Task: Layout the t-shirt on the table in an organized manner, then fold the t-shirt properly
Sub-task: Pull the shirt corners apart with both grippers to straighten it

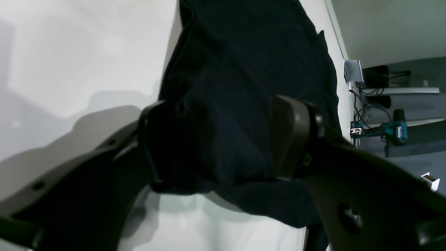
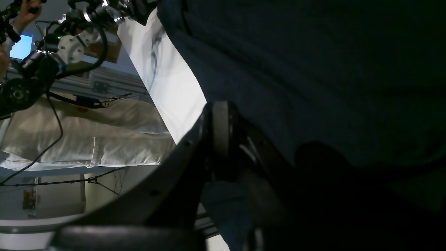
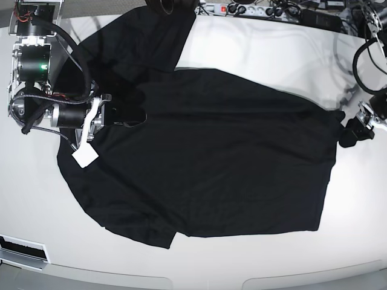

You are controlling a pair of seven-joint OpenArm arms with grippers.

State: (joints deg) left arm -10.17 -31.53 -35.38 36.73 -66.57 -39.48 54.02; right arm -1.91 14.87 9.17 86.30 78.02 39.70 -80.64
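Note:
The black t-shirt [image 3: 205, 151] lies spread over the white table [image 3: 272, 54], one sleeve reaching to the back left. A small white square [image 3: 84, 156] shows on my right gripper. My right gripper [image 3: 130, 115] is held up over the shirt's left part. In the right wrist view its fingers [image 2: 220, 122] are shut, with dark t-shirt [image 2: 313, 69] fabric right at the tips. My left gripper [image 3: 349, 132] sits at the shirt's right corner. In the left wrist view its fingers [image 1: 291, 139] stand wide apart, with a bunch of t-shirt [image 1: 244, 87] fabric lying between them on the table [image 1: 69, 52].
A power strip and cables [image 3: 254, 9] line the table's back edge. Beyond the table's side, a teal drill [image 1: 395, 130] sits on shelving. A pale cushion [image 2: 87, 139] lies past the table's edge in the right wrist view. The table's rounded front edge [image 3: 199, 281] runs close below the shirt.

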